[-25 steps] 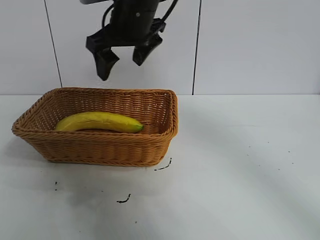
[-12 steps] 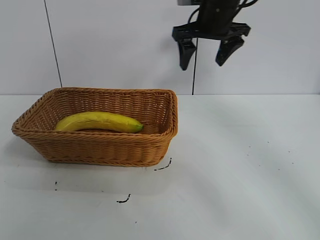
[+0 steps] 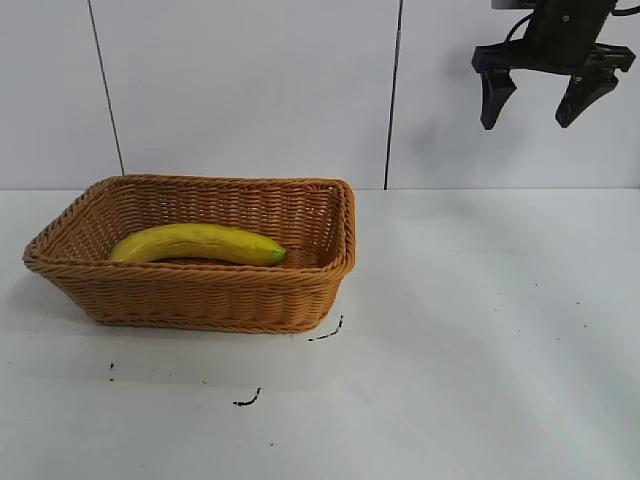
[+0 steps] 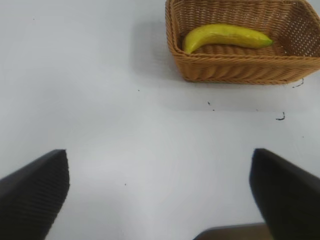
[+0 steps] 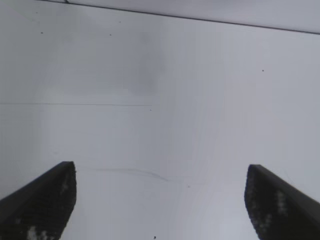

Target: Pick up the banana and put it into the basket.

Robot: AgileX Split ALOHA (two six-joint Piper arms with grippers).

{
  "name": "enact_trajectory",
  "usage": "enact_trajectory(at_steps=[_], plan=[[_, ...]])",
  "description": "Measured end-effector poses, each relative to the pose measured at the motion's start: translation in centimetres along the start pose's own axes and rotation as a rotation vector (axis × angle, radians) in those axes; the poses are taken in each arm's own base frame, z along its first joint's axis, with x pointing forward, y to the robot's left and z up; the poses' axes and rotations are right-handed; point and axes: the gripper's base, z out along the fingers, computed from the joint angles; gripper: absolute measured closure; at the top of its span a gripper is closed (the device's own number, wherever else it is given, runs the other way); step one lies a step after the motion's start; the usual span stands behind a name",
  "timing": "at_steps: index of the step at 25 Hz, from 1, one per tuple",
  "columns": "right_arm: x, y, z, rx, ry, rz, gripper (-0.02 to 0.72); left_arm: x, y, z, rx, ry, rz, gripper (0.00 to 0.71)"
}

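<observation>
The yellow banana (image 3: 196,243) lies lengthwise inside the tan wicker basket (image 3: 200,296) at the table's left; the left wrist view shows the banana (image 4: 226,36) in the basket (image 4: 240,70) too, far off. My right gripper (image 3: 551,112) hangs high at the upper right, well away from the basket, open and empty; in its wrist view only bare table lies between the right gripper (image 5: 161,200) fingers. The left gripper (image 4: 159,192) is open over bare table, nothing between its fingers; that arm does not show in the exterior view.
Small black marks (image 3: 326,331) dot the white table in front of the basket. A white panelled wall with a dark seam (image 3: 393,95) stands behind. Open table stretches to the right of the basket.
The right gripper has swung from above the basket to the far upper right, staying open. The banana and basket have not moved.
</observation>
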Motion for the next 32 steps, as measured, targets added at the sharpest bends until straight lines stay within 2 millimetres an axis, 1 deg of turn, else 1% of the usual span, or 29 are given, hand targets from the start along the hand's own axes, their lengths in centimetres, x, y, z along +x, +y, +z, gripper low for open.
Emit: enact_trajectory(at_steps=[2, 5, 8, 9, 10, 13, 17, 19, 22, 23, 26, 30, 32], plan=[[1.3, 0.1, -1.0, 0.0, 0.027, 0.0, 0.048, 0.0, 0.0, 0.0, 0.0, 0.0, 0.0, 0.015], [4.0, 0.2, -2.5, -0.001, 0.078, 0.0, 0.048, 0.0, 0.0, 0.0, 0.0, 0.0, 0.0, 0.015], [6.9, 0.3, -4.8, 0.004, 0.104, -0.002, 0.048, 0.0, 0.0, 0.0, 0.0, 0.0, 0.0, 0.015], [8.0, 0.3, -5.2, 0.005, 0.122, -0.003, 0.048, 0.0, 0.0, 0.0, 0.0, 0.0, 0.0, 0.015], [9.0, 0.4, -6.2, 0.007, 0.12, -0.01, 0.048, 0.0, 0.0, 0.0, 0.0, 0.0, 0.0, 0.015], [12.6, 0.6, -8.3, 0.005, 0.136, -0.018, 0.048, 0.0, 0.0, 0.0, 0.0, 0.0, 0.0, 0.015], [18.1, 0.8, -10.8, 0.004, 0.145, -0.027, 0.048, 0.0, 0.0, 0.0, 0.0, 0.0, 0.0, 0.015], [21.3, 1.0, -11.7, 0.004, 0.146, -0.028, 0.048, 0.0, 0.0, 0.0, 0.0, 0.0, 0.0, 0.015], [25.7, 1.2, -12.4, 0.006, 0.116, -0.029, 0.048, 0.0, 0.0, 0.0, 0.0, 0.0, 0.0, 0.015], [27.1, 1.2, -12.2, 0.006, 0.108, -0.029, 0.048, 0.0, 0.0, 0.0, 0.0, 0.0, 0.0, 0.015], [31.1, 1.4, -12.6, 0.012, 0.011, -0.025, 0.048, 0.0, 0.0, 0.0, 0.0, 0.0, 0.0, 0.015], [35.6, 1.6, -12.6, 0.02, -0.144, -0.024, 0.048, 0.0, 0.0, 0.0, 0.0, 0.0, 0.0, 0.015], [37.5, 1.6, -13.3, 0.025, -0.231, -0.024, 0.048, 0.0, 0.0, 0.0, 0.0, 0.0, 0.0, 0.015]])
